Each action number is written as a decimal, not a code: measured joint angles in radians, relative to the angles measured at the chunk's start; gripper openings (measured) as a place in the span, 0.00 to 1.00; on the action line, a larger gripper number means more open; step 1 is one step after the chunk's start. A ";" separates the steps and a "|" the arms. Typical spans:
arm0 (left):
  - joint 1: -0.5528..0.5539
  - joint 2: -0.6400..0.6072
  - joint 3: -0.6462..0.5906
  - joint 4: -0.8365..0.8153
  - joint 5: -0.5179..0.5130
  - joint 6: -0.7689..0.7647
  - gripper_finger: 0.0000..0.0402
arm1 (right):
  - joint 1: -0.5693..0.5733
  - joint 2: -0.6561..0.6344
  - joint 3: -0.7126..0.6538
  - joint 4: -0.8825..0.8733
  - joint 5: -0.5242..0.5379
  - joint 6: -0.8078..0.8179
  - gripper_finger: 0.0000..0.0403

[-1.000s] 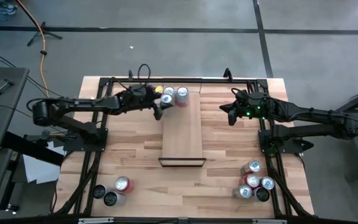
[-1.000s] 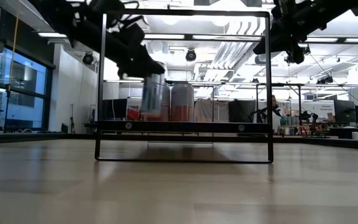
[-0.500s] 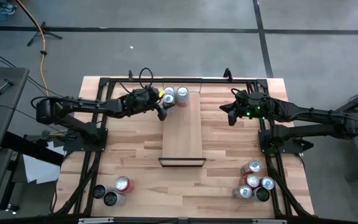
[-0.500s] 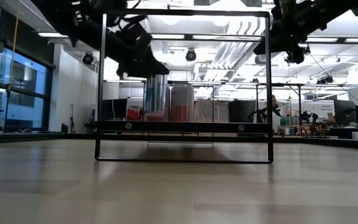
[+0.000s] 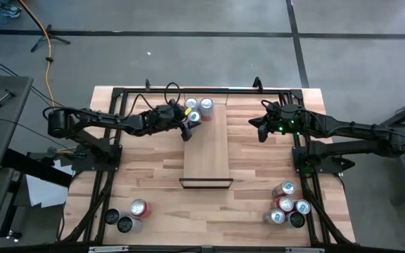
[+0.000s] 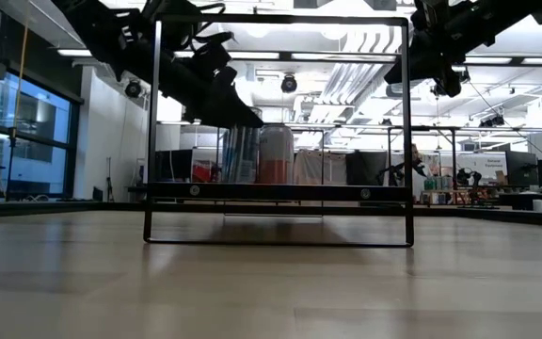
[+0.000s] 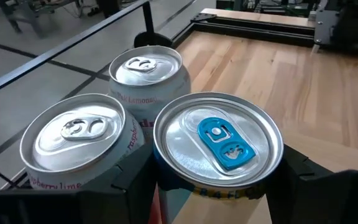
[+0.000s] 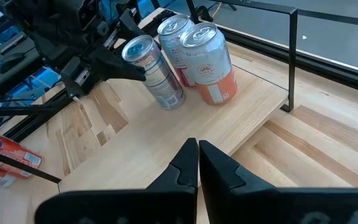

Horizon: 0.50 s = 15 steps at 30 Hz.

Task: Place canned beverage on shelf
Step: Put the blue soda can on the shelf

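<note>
Butcher-block table [image 5: 259, 176], shelf [image 5: 208, 151] mid-table. Left gripper [image 5: 188, 126] clamps the blue-tab can [image 7: 219, 146] upright at shelf's far end, beside two cans [image 8: 197, 53]. Right gripper [image 8: 197, 163] clenched, empty. Can prob. rigid, slick, dentable; grip mid-wall.

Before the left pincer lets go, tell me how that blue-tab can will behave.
The blue-tab can looks tall and narrow, so a nudge near its rim could tip it. Its smooth metal wall is probably slippery in the left pincer. Two silvery-white cans stand close beside it on the shelf, so any wobble may knock them.
</note>
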State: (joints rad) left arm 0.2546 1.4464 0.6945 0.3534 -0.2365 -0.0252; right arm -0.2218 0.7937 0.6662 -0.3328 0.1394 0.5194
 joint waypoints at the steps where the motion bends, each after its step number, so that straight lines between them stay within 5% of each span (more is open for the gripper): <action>1: 0.000 0.000 0.000 -0.001 -0.004 -0.002 0.48 | 0.000 0.000 0.000 0.000 0.000 0.002 0.00; 15: 0.000 -0.002 0.000 -0.005 -0.013 -0.026 0.48 | 0.000 0.000 0.000 0.000 0.000 0.005 0.00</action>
State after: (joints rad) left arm 0.2546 1.4448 0.6945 0.3481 -0.2493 -0.0510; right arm -0.2218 0.7937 0.6662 -0.3328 0.1394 0.5239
